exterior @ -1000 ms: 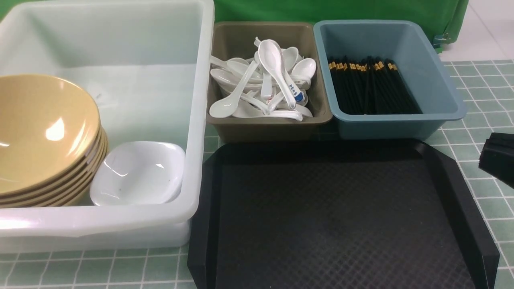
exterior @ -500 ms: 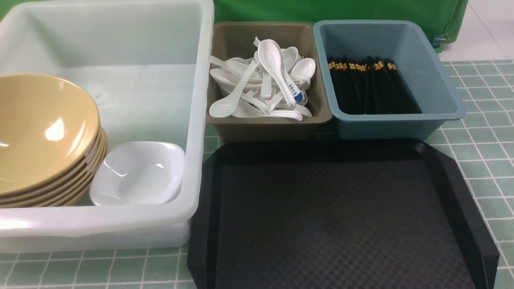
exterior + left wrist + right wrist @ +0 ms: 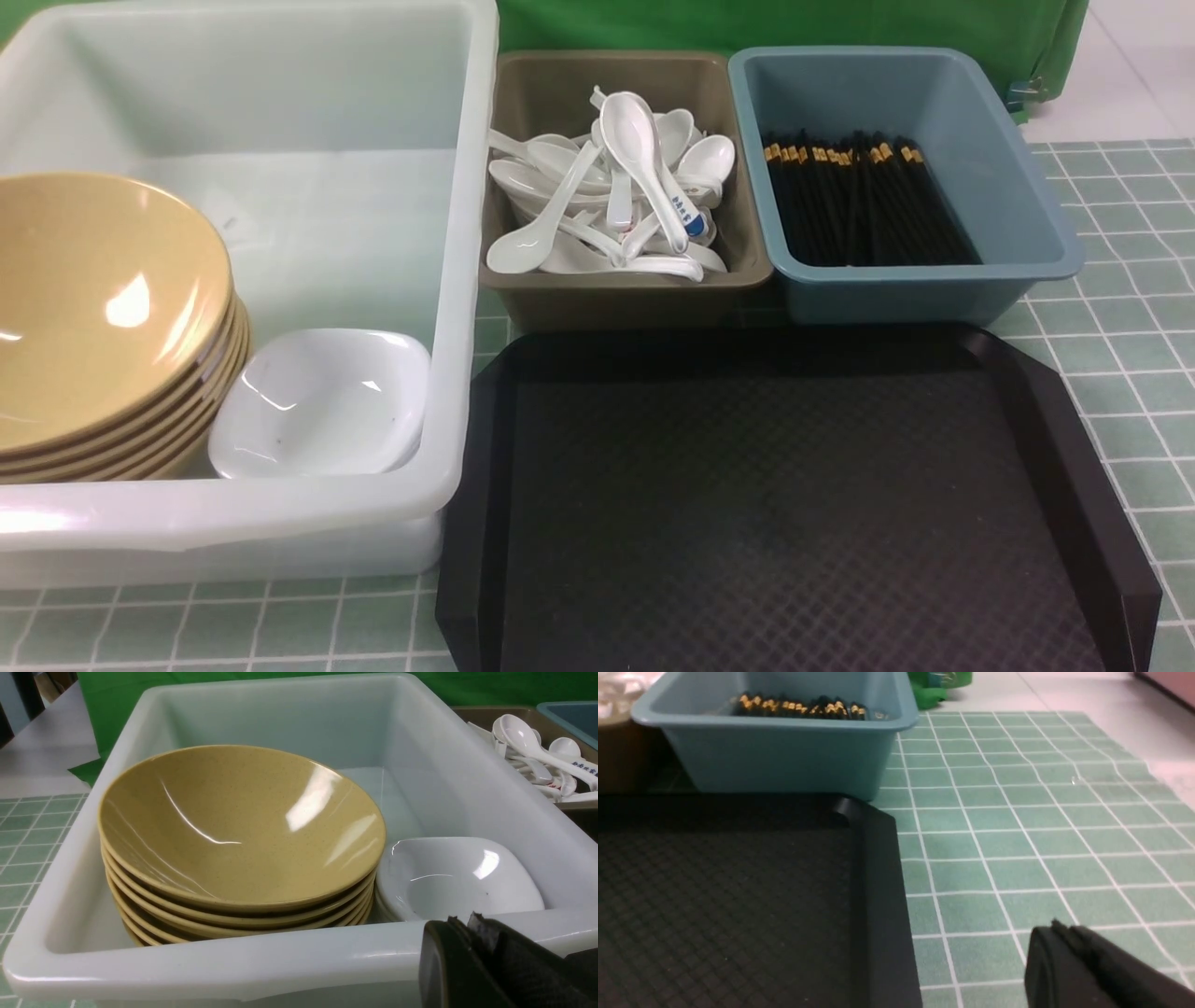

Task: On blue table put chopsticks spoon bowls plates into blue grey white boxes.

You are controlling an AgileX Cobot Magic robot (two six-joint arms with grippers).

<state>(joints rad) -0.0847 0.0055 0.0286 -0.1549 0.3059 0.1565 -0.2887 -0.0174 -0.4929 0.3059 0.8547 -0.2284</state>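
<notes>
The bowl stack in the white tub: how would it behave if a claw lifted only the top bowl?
The top bowl looks glossy, so a claw may slip on its rim. It sits tilted and nested in the stack, so it probably lifts free. It looks rigid, and perhaps heavy for a rim pinch.

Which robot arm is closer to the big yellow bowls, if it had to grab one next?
Left, probably. The left gripper sits shut at the white tub's near rim, right by the bowls. The right gripper is shut over the blue table beside the black tray.
</notes>
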